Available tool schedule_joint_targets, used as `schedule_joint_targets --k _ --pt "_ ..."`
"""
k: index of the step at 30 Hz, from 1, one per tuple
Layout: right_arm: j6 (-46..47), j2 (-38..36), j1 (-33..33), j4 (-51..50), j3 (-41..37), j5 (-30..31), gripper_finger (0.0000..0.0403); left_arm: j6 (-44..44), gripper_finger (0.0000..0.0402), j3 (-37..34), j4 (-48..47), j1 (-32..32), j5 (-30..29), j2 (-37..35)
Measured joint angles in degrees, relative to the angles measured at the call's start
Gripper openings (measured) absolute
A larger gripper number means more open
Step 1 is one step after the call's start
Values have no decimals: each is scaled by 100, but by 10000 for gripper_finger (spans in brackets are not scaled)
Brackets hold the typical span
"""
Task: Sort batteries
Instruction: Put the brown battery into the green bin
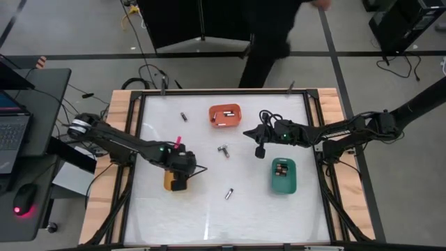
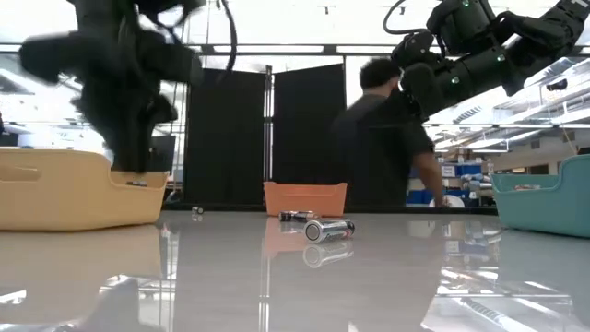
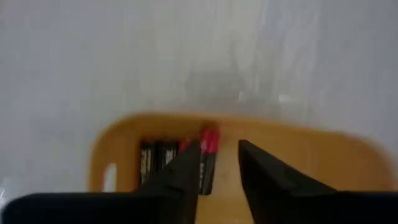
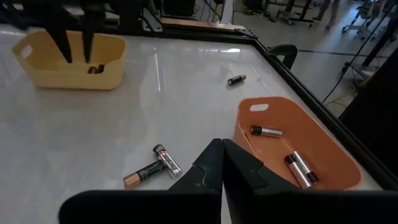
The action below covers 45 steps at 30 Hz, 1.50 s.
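My left gripper [image 3: 219,148] hangs open over the yellow tray [image 1: 169,183], fingers pointing down into it. Several dark batteries [image 3: 149,163] lie on the tray's floor. One with a red end [image 3: 209,155] lies right beside one finger; I cannot tell whether they touch. My right gripper [image 4: 221,144] is shut and empty, above the table between the orange tray [image 1: 224,115] and the green tray [image 1: 283,176]. Two loose batteries [image 4: 155,167] lie crossed on the table just ahead of it. Others lie singly near the far edge [image 1: 184,116] and near the middle [image 1: 228,194].
The orange tray [image 4: 292,149] holds a few batteries and the green tray holds some too. A person [image 2: 387,138] stands beyond the table's far edge. The table [image 1: 160,223] is framed by a raised dark rim. Bare tabletop stretches along its near side.
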Motion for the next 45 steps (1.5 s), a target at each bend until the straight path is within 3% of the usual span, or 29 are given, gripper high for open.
schedule_joint_targets --k 6,12,20,25,33,38,45 --pt "417 4 0 1 0 -24 12 19 12 -182 1188 147 -147 -875" --pt "799 212 0 -136 95 -26 12 448 7 -815 3003 487 -123 -1161" --pt "1281 806 60 -911 816 -29 13 1171 4 -1906 6156 1444 893 -1083" --pt "1819 1362 306 -920 1182 -33 20 1434 4 -2380 7634 1680 919 -1103" --pt "2520 2327 805 -875 1521 419 46 1675 4 -2743 8820 1681 584 -1103" --pt "2980 2736 1086 -779 1602 1038 95 1692 5 -2771 8939 1681 568 -1100" --pt "3319 3091 1250 -287 1648 1206 167 1716 5 -2776 8989 1663 579 -1100"
